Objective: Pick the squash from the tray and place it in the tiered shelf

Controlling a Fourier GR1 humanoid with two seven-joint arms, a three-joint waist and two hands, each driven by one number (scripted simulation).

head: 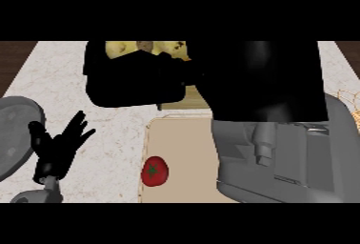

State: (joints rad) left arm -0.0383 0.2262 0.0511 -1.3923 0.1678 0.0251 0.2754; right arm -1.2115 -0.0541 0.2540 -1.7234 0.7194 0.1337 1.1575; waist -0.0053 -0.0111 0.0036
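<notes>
The right hand (141, 78) is seen large and close at the upper middle of the head view, a black mass with its fingers curled round the squash (147, 48), of which only a yellow, brown-flecked strip is shown above the knuckles. The squash is thus held up off the counter, enclosed by the hand and mostly hidden by it. Behind the hand, the grey right forearm (281, 157) is spread across the right half of the view, and much of what lies beneath it is hidden.

Below the hand, a beige tray (179, 143) is laid on the pale marbled counter (105, 119); a red tomato (155, 171) is left on it near its lower left part, well apart from the held squash. At the left, the left hand (60, 143) is held upright with fingers spread and straight, resting near the edge and touching nothing. Just beside it, at the far left, part of a grey round plate (14, 128) is shown.

The pick is judged to be done and the carry to be in hand. A thin wire-like shape (348, 102) is glimpsed at the right edge; whether it belongs to the tiered shelf cannot be told. The next move is judged to call for the squash to be carried across to the shelf, lowered onto a tier, and only then released.
</notes>
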